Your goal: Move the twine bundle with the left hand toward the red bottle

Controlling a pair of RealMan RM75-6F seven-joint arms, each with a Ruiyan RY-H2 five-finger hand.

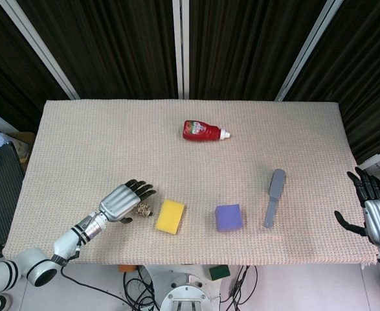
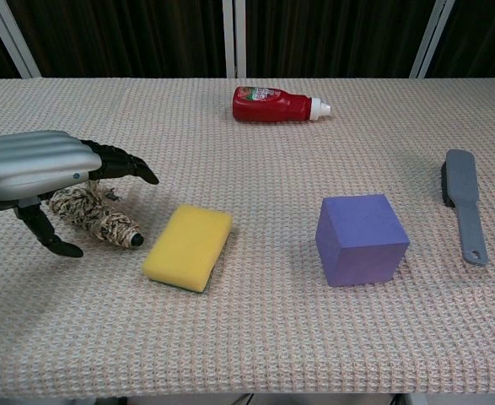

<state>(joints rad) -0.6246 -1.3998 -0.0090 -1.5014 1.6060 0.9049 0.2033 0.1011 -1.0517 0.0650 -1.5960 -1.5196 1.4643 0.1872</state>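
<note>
The twine bundle [image 1: 144, 209] [image 2: 97, 218] lies near the table's front left, just left of a yellow sponge. My left hand [image 1: 122, 201] [image 2: 36, 167] hovers over its left end, fingers stretched out above it and the thumb reaching down on the near side; nothing is gripped. The red bottle [image 1: 202, 131] [image 2: 272, 105] lies on its side far back at the centre, white cap pointing right. My right hand [image 1: 373, 210] stays off the table's right edge, fingers spread and empty; the chest view does not show it.
A yellow sponge [image 1: 170, 216] [image 2: 189, 245] lies right beside the twine. Further right sit a purple cube [image 1: 228, 218] [image 2: 361, 239] and a grey brush [image 1: 274, 196] [image 2: 464, 202]. Woven cloth [image 1: 112, 149] covers the table between twine and bottle.
</note>
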